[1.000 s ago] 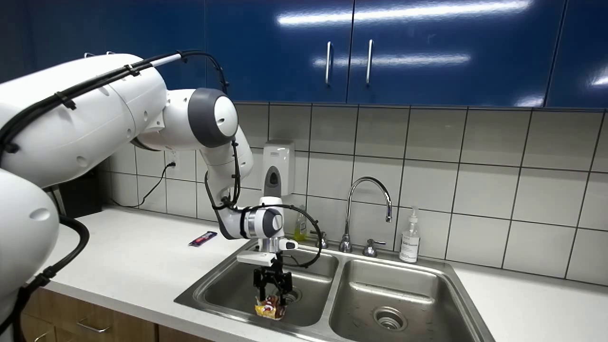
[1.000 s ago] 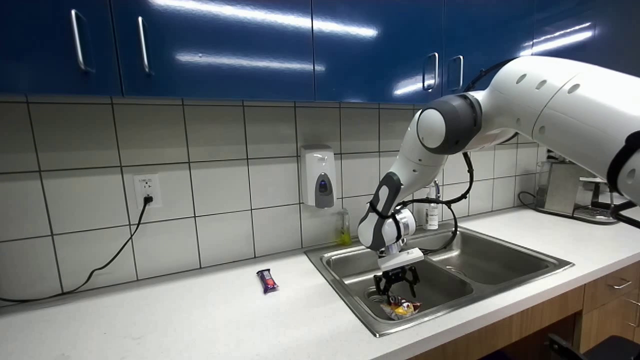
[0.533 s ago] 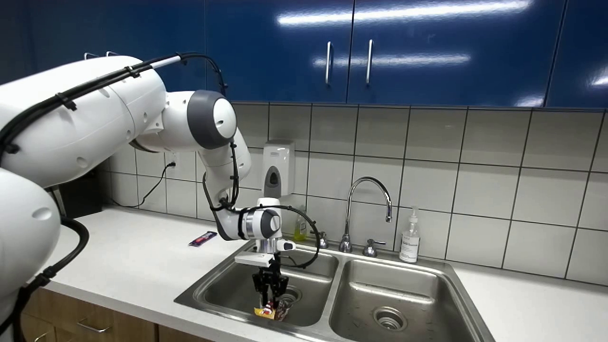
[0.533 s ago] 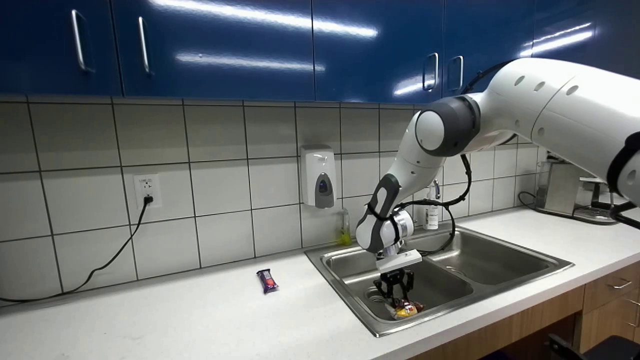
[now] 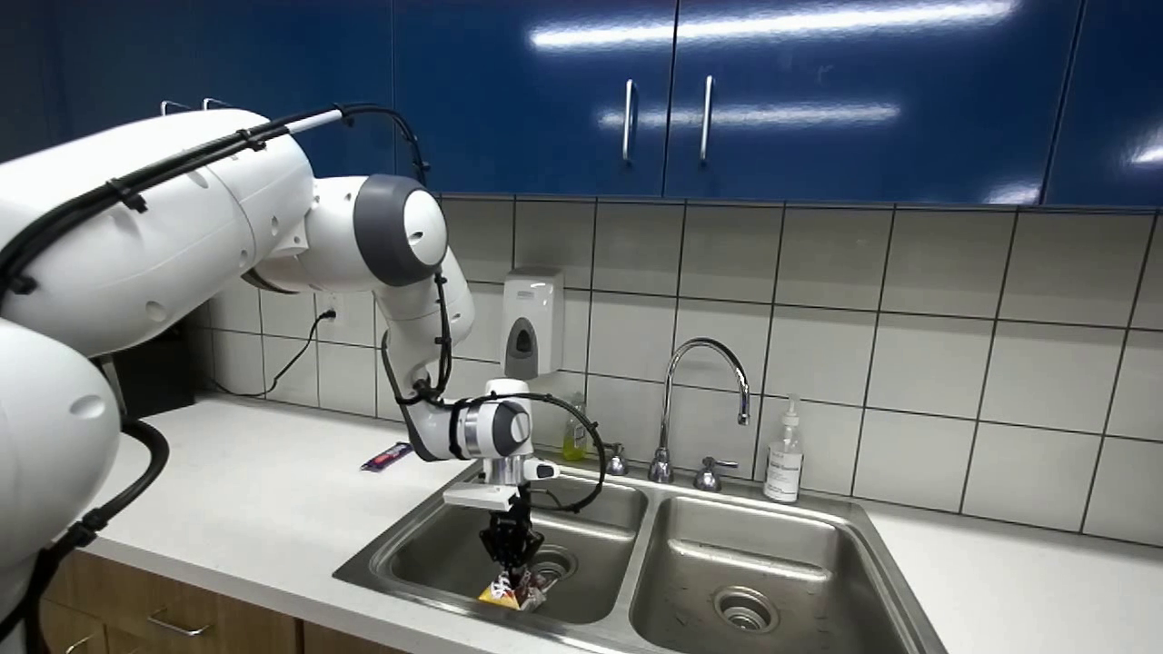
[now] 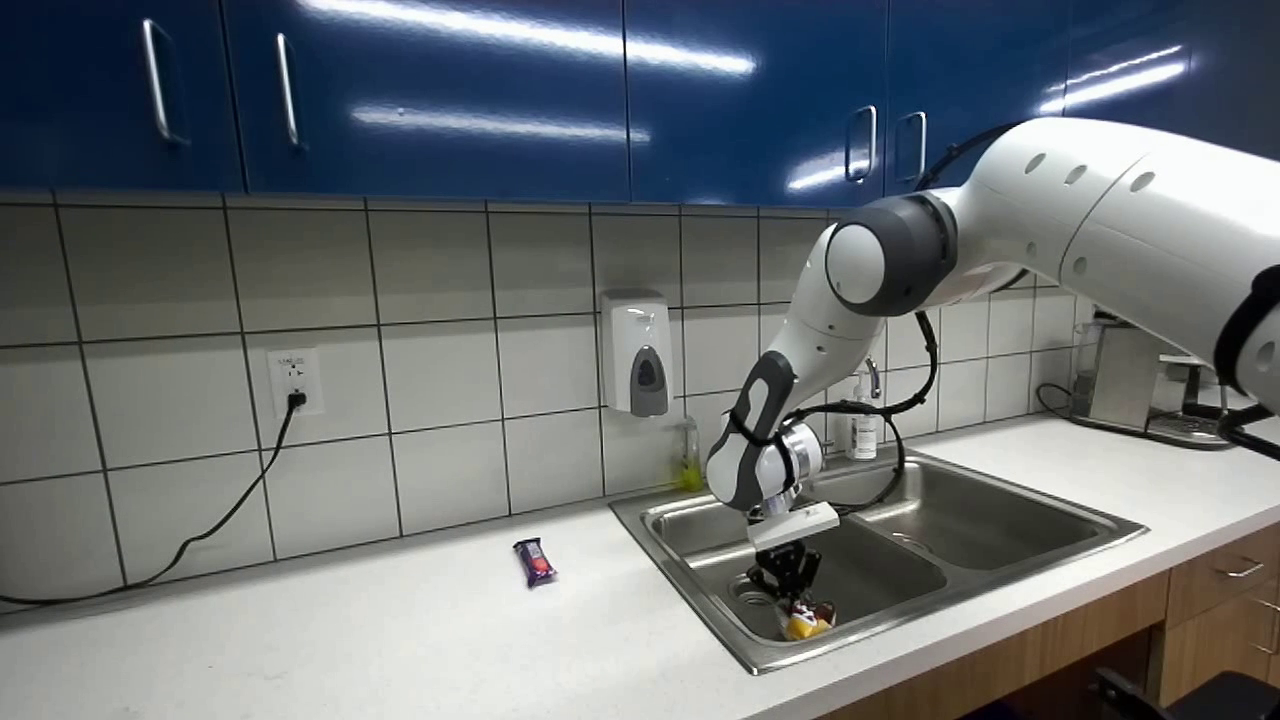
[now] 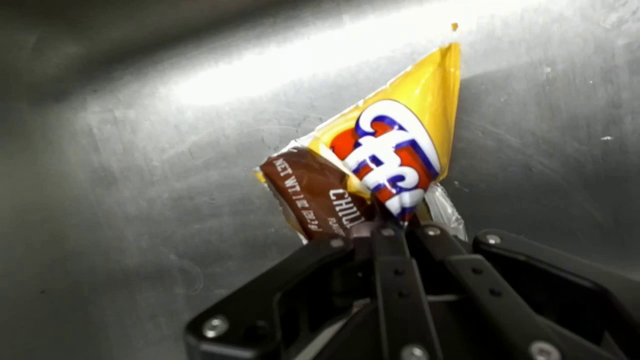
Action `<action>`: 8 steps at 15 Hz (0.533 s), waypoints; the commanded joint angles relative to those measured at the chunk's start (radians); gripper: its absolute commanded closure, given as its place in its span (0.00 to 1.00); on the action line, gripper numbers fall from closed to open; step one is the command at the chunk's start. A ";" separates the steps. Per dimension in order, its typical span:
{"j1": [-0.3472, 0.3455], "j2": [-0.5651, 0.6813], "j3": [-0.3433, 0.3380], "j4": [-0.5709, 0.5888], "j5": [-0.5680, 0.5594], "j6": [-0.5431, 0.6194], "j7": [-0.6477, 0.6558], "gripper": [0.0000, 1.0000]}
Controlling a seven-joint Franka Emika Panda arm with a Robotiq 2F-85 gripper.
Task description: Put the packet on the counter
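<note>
Down in the sink bowl (image 5: 445, 561): we find the packet (image 7: 385, 155), crumpled and folded, apparently resting on bare steel near the front side.
Gripper (image 7: 406, 231): closed right up, with a pinch of the packet caught in it.
Packet from gripper: directly below and ahead, most of it spreading out beyond the pinch in the wrist view.
Long axis: slantwise there, yellow point at upper right, brown end at lower left; we expect both ends to swing when lifted.
Rim (image 6: 695, 585): between packet and goal, so we judge that the lift must come up over it before going sideways.
Worktop (image 6: 400, 640): white, smooth, with a small purple bar (image 6: 535, 562) lying on it; we would favour the stretch between bar and rim.
Room: blue cupboards (image 6: 500, 100) above, tiled wall (image 6: 440, 460) behind.
</note>
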 commanded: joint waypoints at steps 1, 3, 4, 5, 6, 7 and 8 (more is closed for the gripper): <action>0.014 -0.005 -0.002 0.001 -0.005 -0.026 0.021 1.00; 0.020 -0.019 -0.006 -0.009 0.001 -0.031 0.042 1.00; 0.020 -0.035 -0.006 -0.018 0.011 -0.032 0.060 1.00; 0.021 -0.052 -0.006 -0.028 0.019 -0.037 0.078 1.00; 0.022 -0.076 -0.005 -0.043 0.027 -0.036 0.091 1.00; 0.022 -0.102 -0.003 -0.057 0.032 -0.035 0.099 1.00; 0.024 -0.123 -0.003 -0.068 0.034 -0.036 0.105 1.00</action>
